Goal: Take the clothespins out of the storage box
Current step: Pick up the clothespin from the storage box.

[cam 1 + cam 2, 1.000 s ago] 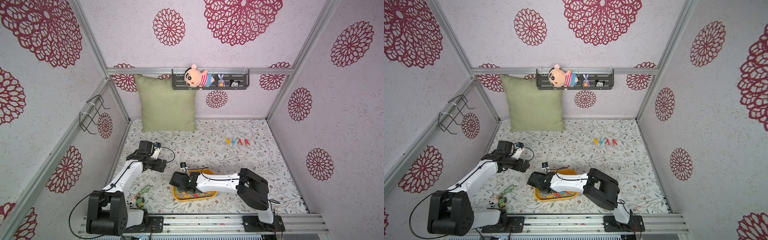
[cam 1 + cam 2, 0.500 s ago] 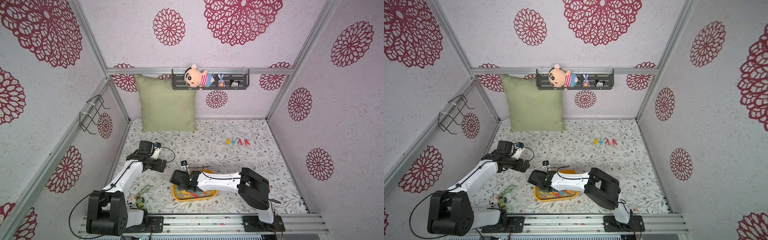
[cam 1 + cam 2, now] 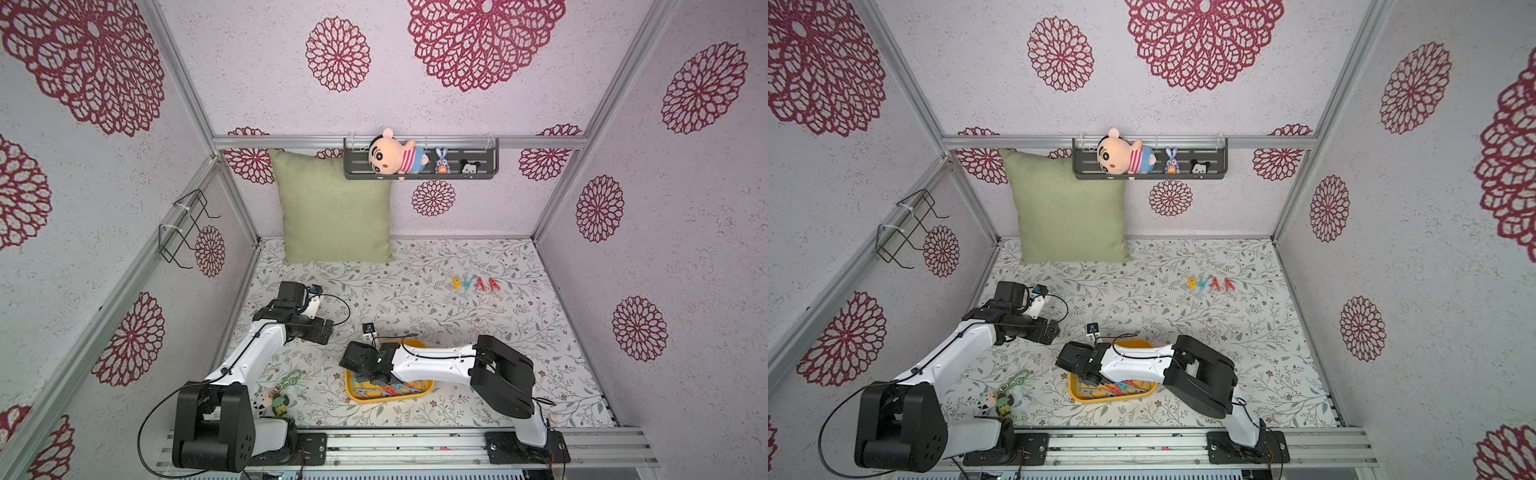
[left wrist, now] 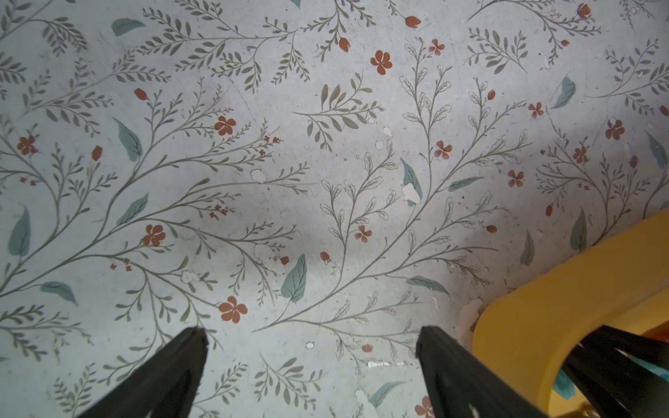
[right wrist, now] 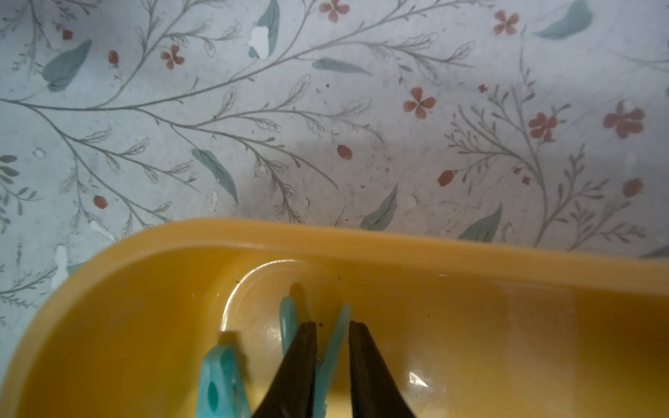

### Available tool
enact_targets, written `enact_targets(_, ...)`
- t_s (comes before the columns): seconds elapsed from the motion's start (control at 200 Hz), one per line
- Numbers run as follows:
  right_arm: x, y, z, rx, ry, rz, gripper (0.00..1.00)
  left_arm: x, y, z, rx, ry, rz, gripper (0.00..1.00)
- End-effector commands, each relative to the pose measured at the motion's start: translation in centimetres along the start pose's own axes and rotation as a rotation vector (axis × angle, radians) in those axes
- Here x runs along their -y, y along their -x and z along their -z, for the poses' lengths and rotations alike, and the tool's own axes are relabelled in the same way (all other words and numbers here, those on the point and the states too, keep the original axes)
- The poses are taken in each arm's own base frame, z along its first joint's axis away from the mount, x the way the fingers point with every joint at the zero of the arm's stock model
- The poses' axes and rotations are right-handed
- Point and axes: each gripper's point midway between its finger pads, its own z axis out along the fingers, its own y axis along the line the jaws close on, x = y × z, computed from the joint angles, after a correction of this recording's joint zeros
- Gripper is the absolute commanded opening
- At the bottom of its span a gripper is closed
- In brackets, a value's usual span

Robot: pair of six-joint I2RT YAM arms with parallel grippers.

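The yellow storage box [image 3: 374, 400] [image 3: 1100, 399] sits near the table's front with several clothespins [image 3: 395, 388] [image 3: 1121, 387] in it. My right gripper [image 3: 365, 365] [image 3: 1088, 368] reaches down into the box's left end. In the right wrist view the right gripper [image 5: 332, 325] is part open around one leg of a teal clothespin [image 5: 335, 347] just above the box floor, near the rim [image 5: 398, 249]. A second teal clothespin [image 5: 221, 383] lies beside it. Several clothespins [image 3: 476, 284] [image 3: 1210, 284] stand in a row at the far right. My left gripper [image 4: 311, 331] [image 3: 326, 330] hangs open over bare table beside the box corner [image 4: 579, 289].
A green pillow [image 3: 332, 212] leans on the back wall under a dark shelf [image 3: 419, 176] with toys. A keychain charm on a green chain [image 3: 286, 386] lies front left, near the left arm's base. A wire rack [image 3: 183, 232] hangs on the left wall.
The right wrist has shifted only slightly inside the box. The left arm has not moved.
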Motion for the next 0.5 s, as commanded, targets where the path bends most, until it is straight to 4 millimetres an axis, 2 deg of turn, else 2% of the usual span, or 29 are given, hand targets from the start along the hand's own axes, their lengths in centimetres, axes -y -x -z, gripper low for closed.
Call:
enact_targets(0.0,0.7,0.2,-0.2,0.009,-0.023,-0.029,0.22,0.2,1.1,0.7,0.05,-0.003,-0.024,0.99)
enact_targets(0.285,1.0,-0.8,-1.1,-0.014,-0.029,-0.026,0.21,0.3,1.1,0.8,0.055,-0.007,-0.027,0.99)
enact_targets(0.495,0.9,-0.6,-1.0,-0.01,-0.026,-0.025,0.12,0.3,1.1,0.8,0.056,-0.006,-0.027,0.99)
